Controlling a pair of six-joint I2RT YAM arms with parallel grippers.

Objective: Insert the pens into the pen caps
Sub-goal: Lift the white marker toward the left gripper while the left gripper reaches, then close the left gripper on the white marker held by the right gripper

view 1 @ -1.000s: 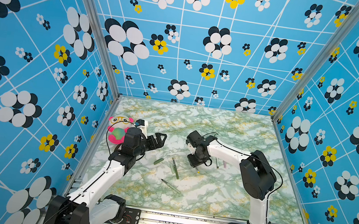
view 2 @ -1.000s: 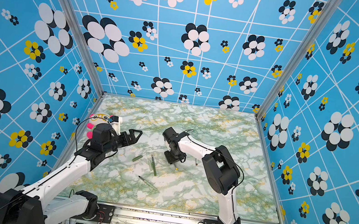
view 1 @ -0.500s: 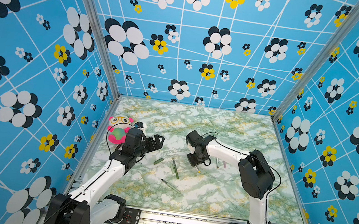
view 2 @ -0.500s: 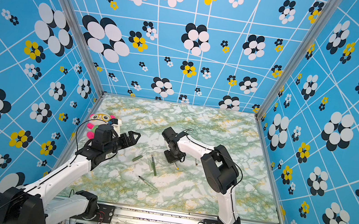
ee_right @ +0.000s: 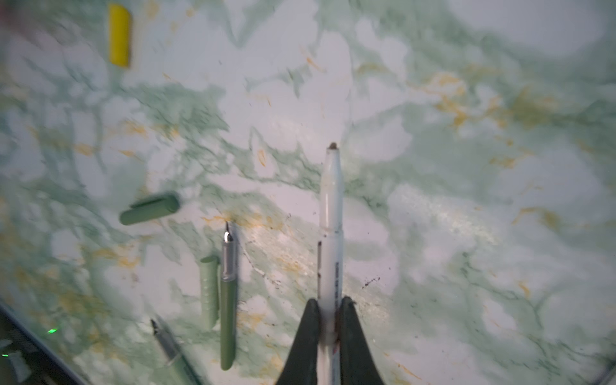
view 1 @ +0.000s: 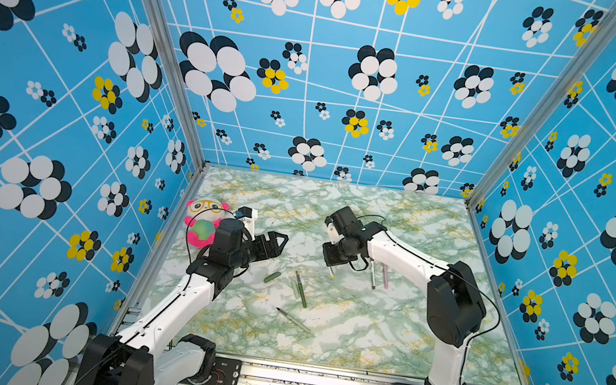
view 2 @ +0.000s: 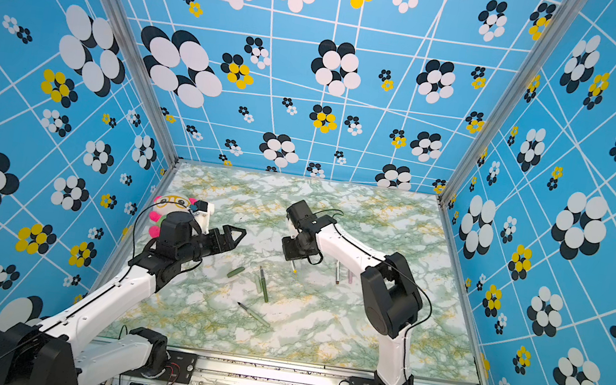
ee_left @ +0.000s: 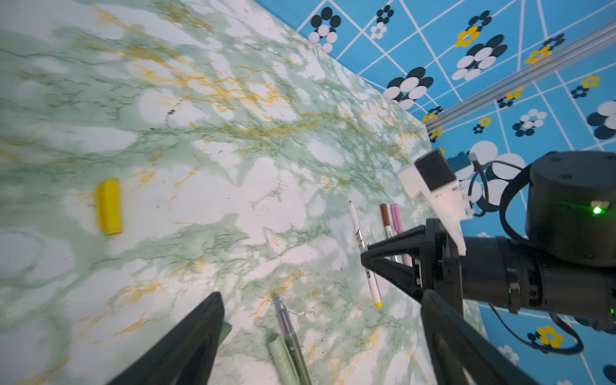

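On the marble-patterned tabletop (view 1: 380,334), the pale green pen (view 1: 293,320) is seen nearest the front, around the middle, with its nib turned to the left. Just beyond it the dark green pen (view 1: 301,293) is laid, with the pale green cap (view 1: 296,290) alongside on its left, and the dark green cap (view 1: 272,277) is found slightly farther and to the left, apart from both. Farther on, on the left, the left gripper (view 1: 278,244) is held above the table with its jaws spread wide and nothing between them. Towards the right, the right gripper (ee_right: 329,301) is clamped tight on the white-barrelled pen with the yellow end (ee_right: 330,206). Just right of it, the white-barrelled pen with the brown end (view 1: 372,274) and the pink pen (view 1: 384,274) are laid side by side, partly under the right arm. The yellow cap (ee_left: 108,206) is shown alone on the marble in the wrist views only. At the far left a pink plush toy (view 1: 200,223) is set.
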